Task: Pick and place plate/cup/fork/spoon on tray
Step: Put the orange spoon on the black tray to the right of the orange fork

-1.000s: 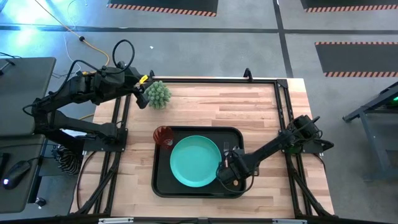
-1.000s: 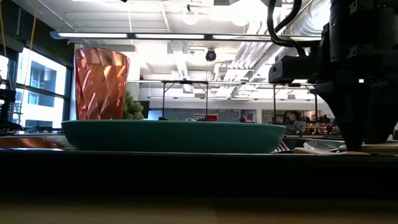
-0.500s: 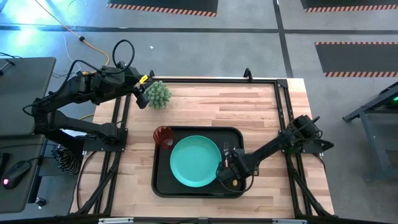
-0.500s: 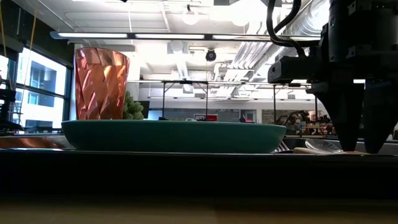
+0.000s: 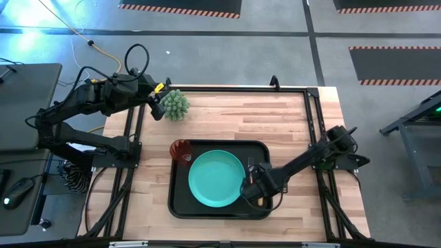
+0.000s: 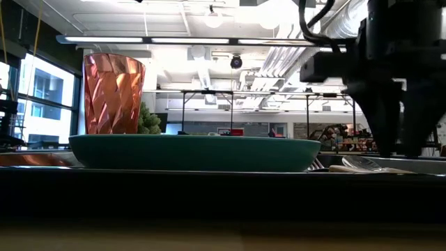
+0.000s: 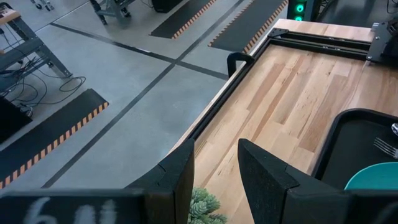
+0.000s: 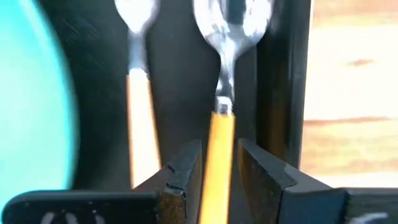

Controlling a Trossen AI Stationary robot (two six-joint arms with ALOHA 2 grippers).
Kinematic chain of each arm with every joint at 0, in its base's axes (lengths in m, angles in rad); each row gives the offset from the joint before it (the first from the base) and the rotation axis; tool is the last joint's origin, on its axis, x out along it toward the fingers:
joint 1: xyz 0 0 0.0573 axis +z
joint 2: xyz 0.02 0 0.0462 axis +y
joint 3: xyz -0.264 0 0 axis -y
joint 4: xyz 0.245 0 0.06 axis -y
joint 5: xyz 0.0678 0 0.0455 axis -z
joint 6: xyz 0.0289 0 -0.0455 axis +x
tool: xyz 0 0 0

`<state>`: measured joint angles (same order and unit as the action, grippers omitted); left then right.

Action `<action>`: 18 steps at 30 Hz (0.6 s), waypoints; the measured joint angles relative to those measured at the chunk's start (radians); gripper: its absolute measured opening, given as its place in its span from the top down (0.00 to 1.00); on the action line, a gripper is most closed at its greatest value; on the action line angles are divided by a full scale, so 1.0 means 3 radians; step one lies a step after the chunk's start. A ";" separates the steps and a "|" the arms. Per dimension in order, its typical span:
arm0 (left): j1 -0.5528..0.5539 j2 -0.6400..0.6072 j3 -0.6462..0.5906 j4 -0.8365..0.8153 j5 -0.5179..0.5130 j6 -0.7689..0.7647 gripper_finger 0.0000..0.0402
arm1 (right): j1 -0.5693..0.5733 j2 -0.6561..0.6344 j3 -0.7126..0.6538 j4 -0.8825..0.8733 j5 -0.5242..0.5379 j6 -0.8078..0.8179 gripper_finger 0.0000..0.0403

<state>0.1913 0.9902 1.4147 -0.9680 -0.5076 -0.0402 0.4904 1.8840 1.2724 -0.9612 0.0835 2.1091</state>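
Observation:
The teal plate (image 5: 216,179) lies in the middle of the black tray (image 5: 180,204). The red-orange cup (image 5: 181,150) stands upright in the tray's far left corner. The fork (image 8: 140,112) and the spoon (image 8: 222,93) lie side by side on the tray floor, to the right of the plate. My right gripper (image 8: 219,168) is open, just above the spoon's orange handle, with one finger on each side and clear of it. It also shows in the low view (image 6: 403,150). My left gripper (image 7: 214,168) is open at the table's far left, beside the green plant (image 5: 174,103).
The spiky green plant stands on the bare wood at the far left. The tray's raised right rim (image 8: 283,93) runs close beside the spoon. Bare wooden tabletop (image 5: 275,114) lies beyond the tray and to its right.
My right gripper has opened and let go of the spoon, then risen a little from the tray floor. The spoon stays lying on the tray beside the fork.

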 joint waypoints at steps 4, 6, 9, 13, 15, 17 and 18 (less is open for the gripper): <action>0.0000 0.0001 0.0000 0.0000 -0.0001 0.0001 0.71 | -0.0051 -0.0179 0.0000 -0.0084 0.0308 -0.0095 0.76; 0.0000 0.0001 0.0000 0.0000 -0.0001 0.0001 0.71 | -0.0090 -0.0293 0.0000 -0.0129 0.0520 -0.0160 0.76; 0.0000 -0.0007 0.0000 0.0000 0.0013 0.0002 0.71 | -0.0157 -0.0481 0.0000 -0.0154 0.0843 -0.0330 0.76; 0.0000 -0.0050 0.0000 -0.0006 0.0104 0.0038 0.71 | -0.0278 -0.0669 0.0000 -0.0145 0.1124 -0.0618 0.76; 0.0000 -0.0078 0.0000 -0.0018 0.0183 0.0036 0.71 | -0.0354 -0.0731 0.0000 -0.0156 0.1104 -0.0678 0.76; -0.0001 -0.0110 0.0000 -0.0030 0.0218 0.0029 0.71 | -0.0436 -0.0752 0.0000 -0.0176 0.0978 -0.0678 0.76; -0.0001 -0.0128 0.0000 -0.0035 0.0221 0.0028 0.71 | -0.0478 -0.0751 0.0000 -0.0179 0.0887 -0.0688 0.76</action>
<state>0.1909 0.9519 1.4147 -0.9786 -0.4413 -0.0319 0.3469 1.6588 1.2724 -1.0149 0.3496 1.9026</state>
